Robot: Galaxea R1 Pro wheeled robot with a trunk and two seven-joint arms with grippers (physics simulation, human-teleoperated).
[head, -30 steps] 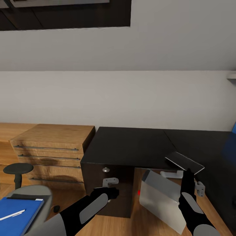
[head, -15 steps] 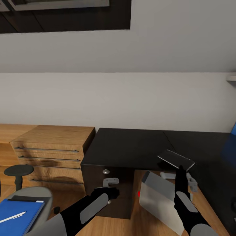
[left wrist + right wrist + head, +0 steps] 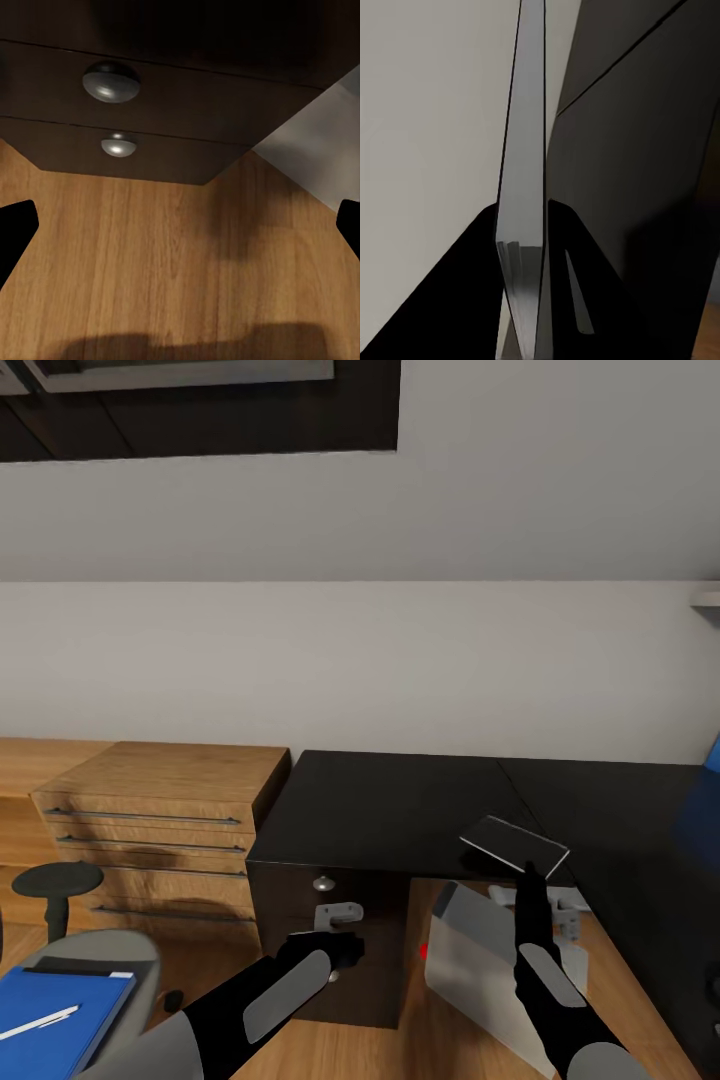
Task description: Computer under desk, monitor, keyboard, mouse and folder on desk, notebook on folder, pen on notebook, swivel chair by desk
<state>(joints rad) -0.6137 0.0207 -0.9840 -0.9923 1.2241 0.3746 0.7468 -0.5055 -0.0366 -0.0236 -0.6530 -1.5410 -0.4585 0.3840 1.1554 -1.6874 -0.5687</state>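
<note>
My right gripper (image 3: 527,868) is shut on a thin flat notebook, held tilted just above the black desk's (image 3: 390,800) front edge. In the right wrist view the notebook (image 3: 526,150) stands edge-on between the black fingers (image 3: 472,292). The grey computer case (image 3: 480,965) stands on the floor under the desk. My left gripper (image 3: 335,945) hangs open before the desk's drawers (image 3: 150,90), its fingertips (image 3: 15,232) wide apart. A blue folder (image 3: 55,1010) with a white pen (image 3: 38,1020) on it lies on the grey swivel chair (image 3: 110,950) at lower left.
A wooden chest of drawers (image 3: 160,810) adjoins the desk's left side, with the swivel chair's dark armrest (image 3: 55,880) in front of it. Something blue (image 3: 705,800) shows at the right edge above the desk. A white wall runs behind.
My right gripper has carried the notebook leftward and farther up over the desk's front edge. The left arm has stayed put. The camera shifted slightly at first.
</note>
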